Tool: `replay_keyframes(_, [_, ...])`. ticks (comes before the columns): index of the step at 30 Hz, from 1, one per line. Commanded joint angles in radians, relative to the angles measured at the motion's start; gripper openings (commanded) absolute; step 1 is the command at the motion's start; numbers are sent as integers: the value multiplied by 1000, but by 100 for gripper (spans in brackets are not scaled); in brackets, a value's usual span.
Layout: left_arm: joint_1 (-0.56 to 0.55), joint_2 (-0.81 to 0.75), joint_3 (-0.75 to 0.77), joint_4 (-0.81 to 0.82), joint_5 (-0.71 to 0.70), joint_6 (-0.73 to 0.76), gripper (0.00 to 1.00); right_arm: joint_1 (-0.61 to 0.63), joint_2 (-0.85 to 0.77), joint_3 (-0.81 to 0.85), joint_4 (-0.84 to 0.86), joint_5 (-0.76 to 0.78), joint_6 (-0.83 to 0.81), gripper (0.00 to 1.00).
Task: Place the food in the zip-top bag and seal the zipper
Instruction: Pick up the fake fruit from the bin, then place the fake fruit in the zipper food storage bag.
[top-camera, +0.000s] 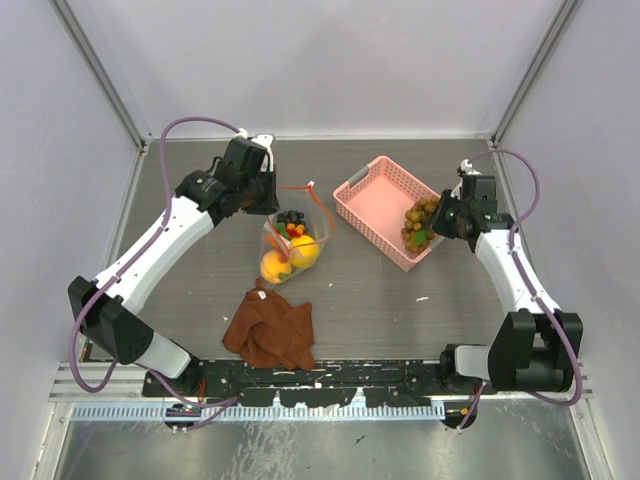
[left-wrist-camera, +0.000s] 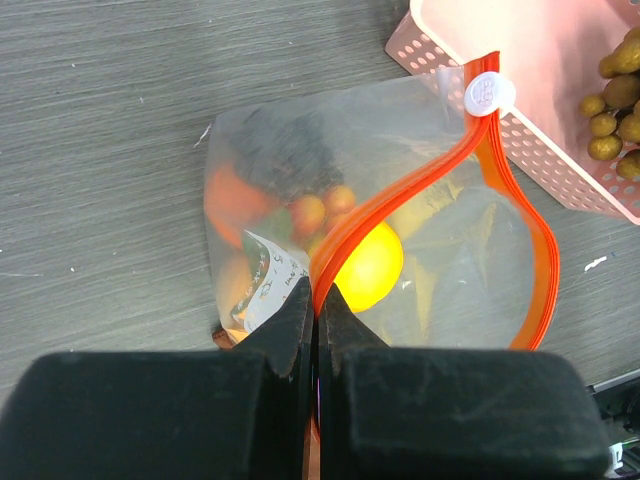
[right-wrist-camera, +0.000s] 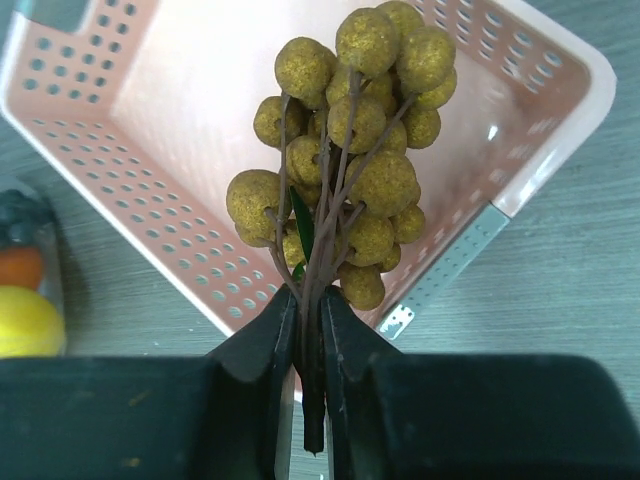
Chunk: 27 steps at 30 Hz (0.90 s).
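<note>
The clear zip-top bag (top-camera: 291, 240) lies mid-table with its mouth gaping, and its orange-red zipper (left-wrist-camera: 421, 186) curves in a loop to a white slider (left-wrist-camera: 489, 93). Inside are a yellow-orange round fruit (left-wrist-camera: 371, 267), an orange one, and dark purple grapes (left-wrist-camera: 294, 156). My left gripper (left-wrist-camera: 318, 300) is shut on the zipper strip at the bag's far left edge. My right gripper (right-wrist-camera: 311, 305) is shut on the stem of the brownish-green grapes (right-wrist-camera: 351, 150), which hang over the near right corner of the pink basket (top-camera: 372, 203).
A rust-brown cloth (top-camera: 272, 330) lies crumpled near the front edge, below the bag. The pink lattice basket (right-wrist-camera: 150, 110) stands right of the bag, almost touching it. Grey walls close in the table on three sides.
</note>
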Motion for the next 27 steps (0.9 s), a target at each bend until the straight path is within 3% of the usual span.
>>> replay_keyframes(1, [5,-18,7,54,3,6,0,3,-91,37,95,-74,-6,1])
replay_keyframes(11, [5,-4,15,62,-3,-17,0,100,-201,121,147,-125,-21,1])
replay_keyframes(17, [6,-2,22,58,-15,-29,0,271,-261,171,218,-80,11,1])
replay_keyframes(27, [5,2,23,60,-15,-53,0,575,-290,127,493,34,99,1])
